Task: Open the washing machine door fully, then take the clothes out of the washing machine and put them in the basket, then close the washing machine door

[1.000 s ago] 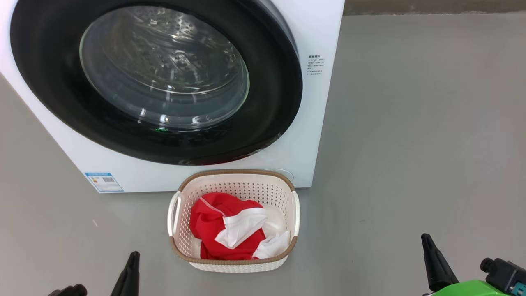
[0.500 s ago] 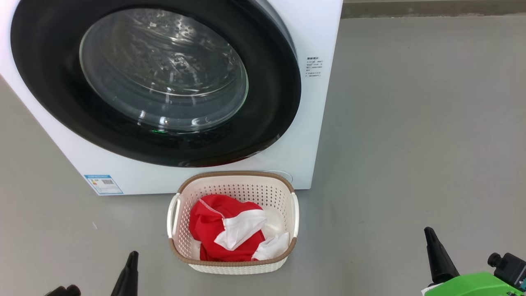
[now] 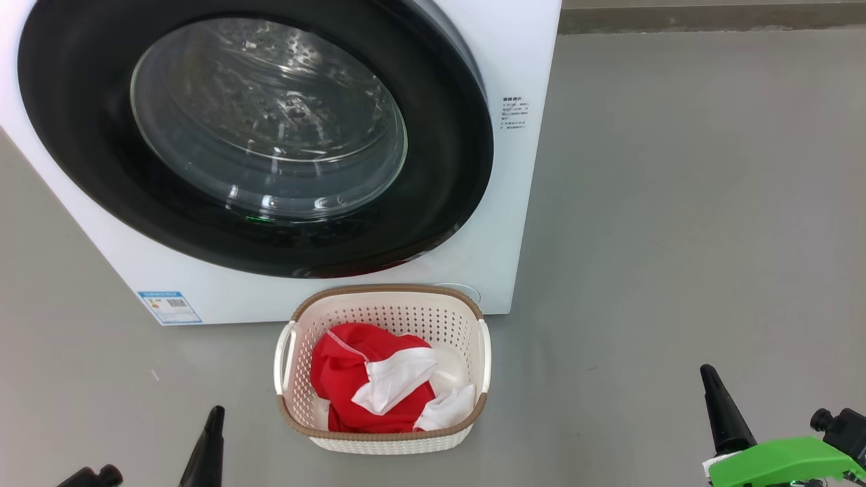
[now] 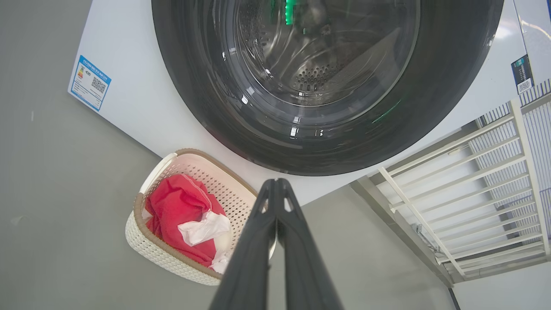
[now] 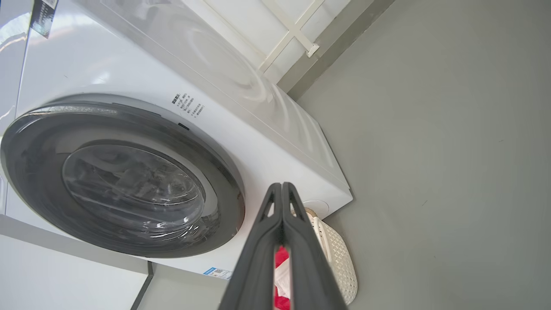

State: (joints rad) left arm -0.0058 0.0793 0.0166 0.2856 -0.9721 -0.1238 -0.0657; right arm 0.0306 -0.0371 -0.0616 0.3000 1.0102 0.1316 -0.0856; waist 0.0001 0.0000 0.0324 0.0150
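Head view: washing machine door (image 3: 257, 135) shut, 11 o'clock; basket (image 3: 385, 443) holding clothes (image 3: 342, 375), 6 o'clock. Left gripper (image 4: 275, 181), right gripper (image 5: 282, 185): fingers pressed together, empty.

Grey floor (image 3: 676, 203), with a white barred frame (image 4: 530, 172) nearby.

On my head cam I've got a smooth matte grey floor (image 3: 676, 203) in soft, even light, running out to 3 o'clock. There's a darker grey skirting strip (image 3: 710, 15) along the far edge at approx 1 o'clock. On the left wrist cam I see a white barred frame (image 4: 529, 172) at 4 o'clock w/ a pale wall (image 4: 508, 292) at 5 o'clock, just beside it.
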